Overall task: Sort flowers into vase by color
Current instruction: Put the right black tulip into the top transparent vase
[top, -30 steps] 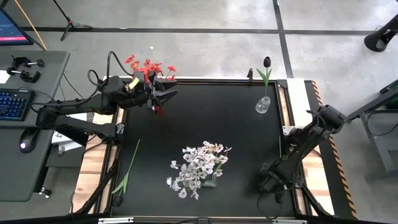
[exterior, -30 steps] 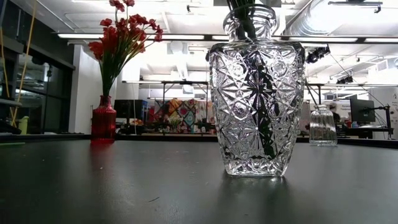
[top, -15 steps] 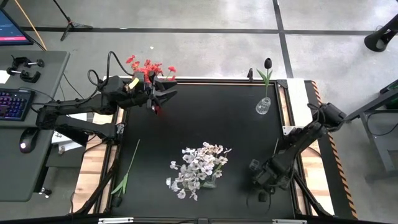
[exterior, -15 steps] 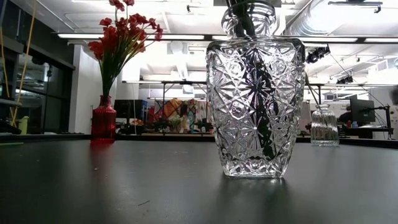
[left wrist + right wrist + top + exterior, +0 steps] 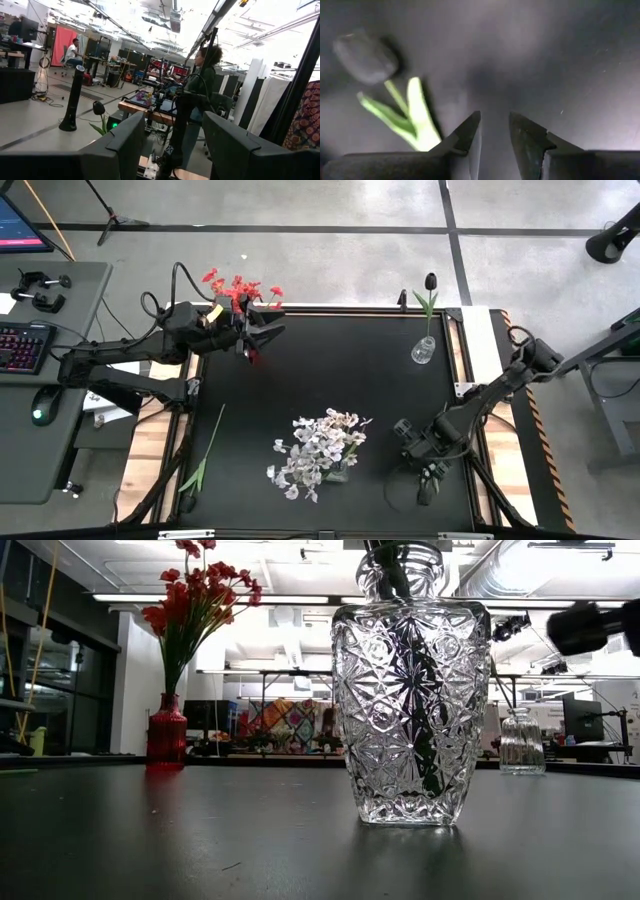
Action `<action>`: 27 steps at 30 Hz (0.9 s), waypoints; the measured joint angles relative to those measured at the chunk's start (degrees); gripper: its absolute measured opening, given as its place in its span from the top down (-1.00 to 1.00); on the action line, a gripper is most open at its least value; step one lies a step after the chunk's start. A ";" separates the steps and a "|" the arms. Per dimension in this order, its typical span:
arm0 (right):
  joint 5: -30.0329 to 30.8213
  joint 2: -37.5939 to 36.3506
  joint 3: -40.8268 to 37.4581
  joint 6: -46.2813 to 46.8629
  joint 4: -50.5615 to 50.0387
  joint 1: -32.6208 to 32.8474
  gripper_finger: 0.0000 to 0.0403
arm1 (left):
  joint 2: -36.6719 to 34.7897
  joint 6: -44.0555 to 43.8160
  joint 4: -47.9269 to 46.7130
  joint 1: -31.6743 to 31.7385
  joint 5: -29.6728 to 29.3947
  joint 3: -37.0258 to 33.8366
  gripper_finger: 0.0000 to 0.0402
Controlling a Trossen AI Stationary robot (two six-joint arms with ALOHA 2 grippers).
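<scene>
Three vases point(image 5: 423, 349) on black table point(image 5: 300, 380).

a cut-glass vase point(image 5: 410, 710) stands centre on the dark table point(image 5: 200, 840), green stems point(image 5: 415, 710) inside. at 9 o'clock, a red vase point(image 5: 167, 732) holds red flowers point(image 5: 195, 595). at 3 o'clock, a small clear vase point(image 5: 519, 742); a dark arm part point(image 5: 590, 628) shows at 2 o'clock.

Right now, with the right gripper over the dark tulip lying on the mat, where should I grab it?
Probably the thin green stem between the dark tulip head and its leaves. It lies flat on the mat, so bring the right gripper straight down, open fingers straddling the stem crosswise; the bulbous head looks easier to crush.
</scene>
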 joint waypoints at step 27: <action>-8.54 -3.59 -7.73 1.85 -2.58 7.99 0.01 | 0.00 -1.53 -0.07 -0.07 0.33 0.00 0.06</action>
